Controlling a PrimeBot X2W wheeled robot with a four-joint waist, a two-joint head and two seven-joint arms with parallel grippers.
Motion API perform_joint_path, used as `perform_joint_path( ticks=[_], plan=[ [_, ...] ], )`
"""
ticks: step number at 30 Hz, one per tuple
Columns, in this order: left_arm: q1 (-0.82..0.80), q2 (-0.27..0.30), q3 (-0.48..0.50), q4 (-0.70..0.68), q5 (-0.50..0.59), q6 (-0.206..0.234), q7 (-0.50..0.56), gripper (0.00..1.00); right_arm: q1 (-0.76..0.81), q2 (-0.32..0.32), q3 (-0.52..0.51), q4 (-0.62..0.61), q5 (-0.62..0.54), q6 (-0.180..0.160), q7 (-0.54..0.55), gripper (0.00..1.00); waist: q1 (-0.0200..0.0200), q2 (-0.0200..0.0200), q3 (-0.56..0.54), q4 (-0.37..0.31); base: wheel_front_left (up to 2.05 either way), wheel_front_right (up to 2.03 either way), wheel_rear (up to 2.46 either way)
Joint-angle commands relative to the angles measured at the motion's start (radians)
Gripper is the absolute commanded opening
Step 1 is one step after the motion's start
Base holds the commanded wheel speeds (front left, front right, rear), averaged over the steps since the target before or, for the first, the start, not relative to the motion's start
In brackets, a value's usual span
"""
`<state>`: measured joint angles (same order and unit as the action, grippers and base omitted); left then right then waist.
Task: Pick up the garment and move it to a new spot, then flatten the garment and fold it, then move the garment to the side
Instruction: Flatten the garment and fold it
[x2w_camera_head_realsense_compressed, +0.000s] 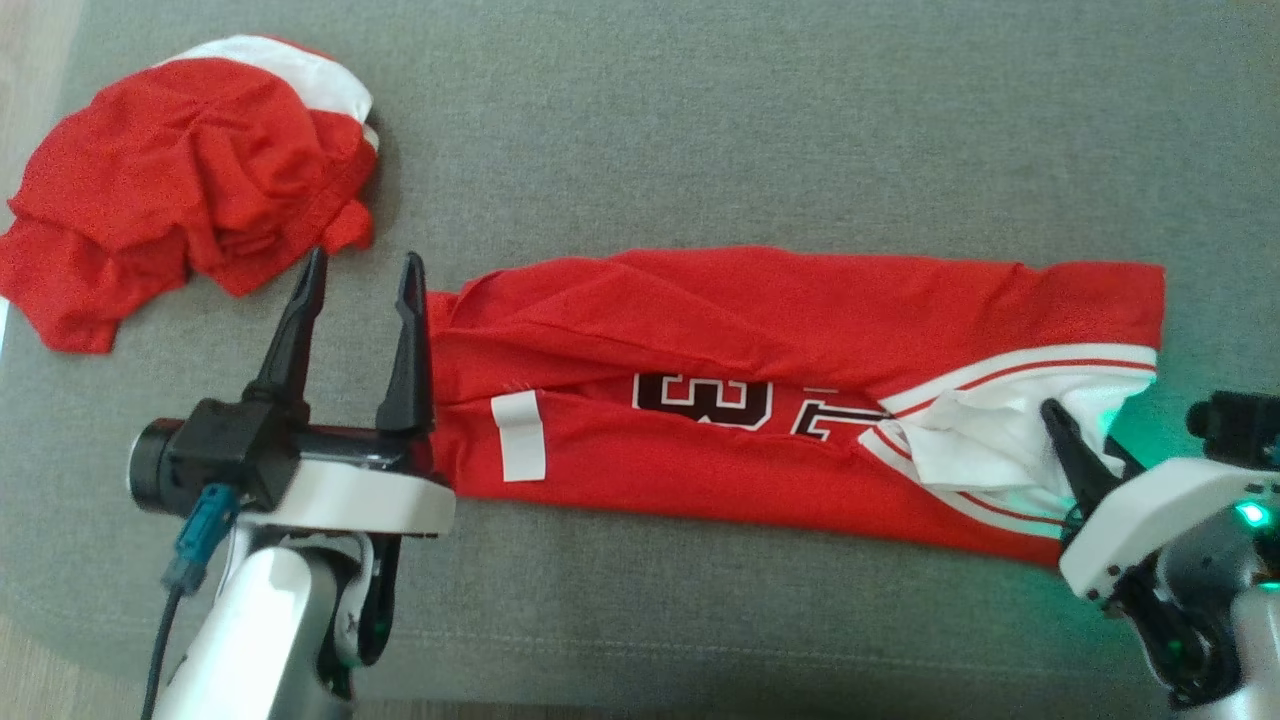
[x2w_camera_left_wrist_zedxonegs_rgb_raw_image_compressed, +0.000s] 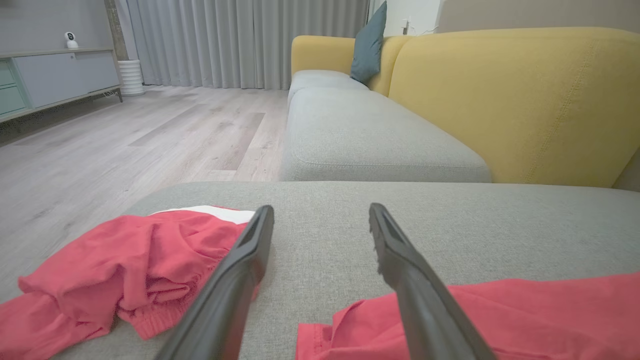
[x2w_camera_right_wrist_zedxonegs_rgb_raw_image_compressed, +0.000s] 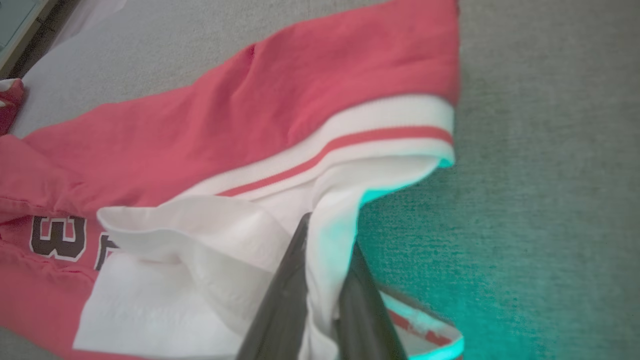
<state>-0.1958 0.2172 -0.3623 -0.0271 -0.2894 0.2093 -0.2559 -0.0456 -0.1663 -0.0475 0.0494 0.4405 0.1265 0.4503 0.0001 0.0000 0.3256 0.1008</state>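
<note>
Where clutter lies: crumpled red cloth (x2w_camera_head_realsense_compressed: 190, 180), near L end of jersey (x2w_camera_head_realsense_compressed: 750, 320).
Jersey axis: L-R, white trim (x2w_camera_head_realsense_compressed: 1020, 365) at R.
L hand (x2w_camera_head_realsense_compressed: 365, 258): released.
R hand (x2w_camera_right_wrist_zedxonegs_rgb_raw_image_compressed: 327, 232): pinching trim.

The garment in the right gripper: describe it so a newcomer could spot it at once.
On the grey cushion, look at the long red jersey stretched across the middle, its white-trimmed end pinched by the right gripper. Unlike the crumpled red heap at the far left, it lies folded lengthwise and shows black numerals.
</note>
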Motion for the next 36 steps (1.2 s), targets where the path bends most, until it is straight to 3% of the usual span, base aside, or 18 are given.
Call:
perform_joint_path(
  ticks=[1,13,17,21,27,32,36],
  plan=[
    [-0.014,0.011,0.050,-0.025,0.012,-0.004,-0.006,1.00,0.020,-0.009,0.005,-0.040,0.005,0.004,-0.007,0.00,-0.0001,0.0000,-0.011,-0.007,0.00,0.00,0.00],
    [0.034,-0.004,0.078,-0.011,0.028,-0.018,-0.006,1.00,0.084,-0.122,-0.188,-0.080,-0.017,0.004,-0.029,0.00,-0.0001,0.0000,-0.071,-0.054,0.00,0.00,0.00],
    [0.043,-0.008,0.079,-0.001,0.029,-0.023,-0.006,1.00,0.070,-0.144,-0.181,-0.116,-0.024,0.004,-0.005,0.00,-0.0001,0.0000,-0.094,-0.063,0.00,0.00,0.00],
    [0.056,-0.008,0.082,0.008,0.027,-0.025,-0.006,1.00,0.039,-0.112,-0.098,-0.225,-0.028,0.004,0.064,0.00,-0.0001,0.0000,-0.119,-0.069,0.00,0.00,0.00],
    [0.064,-0.009,0.081,0.016,0.024,-0.026,-0.006,1.00,-0.042,-0.009,0.133,-0.333,-0.019,0.004,0.143,0.00,-0.0001,0.0000,-0.135,-0.069,0.00,0.00,0.00],
    [0.055,-0.014,0.070,0.022,0.022,-0.030,-0.006,1.00,-0.118,0.087,0.326,-0.234,0.027,0.004,0.105,0.00,-0.0001,0.0000,-0.130,-0.046,0.00,0.00,0.00],
    [0.043,-0.021,0.063,0.026,0.023,-0.033,-0.006,1.00,-0.168,0.112,0.434,-0.090,0.070,0.004,0.026,0.00,-0.0001,0.0000,-0.118,-0.014,0.00,0.00,0.00]
  ],
)
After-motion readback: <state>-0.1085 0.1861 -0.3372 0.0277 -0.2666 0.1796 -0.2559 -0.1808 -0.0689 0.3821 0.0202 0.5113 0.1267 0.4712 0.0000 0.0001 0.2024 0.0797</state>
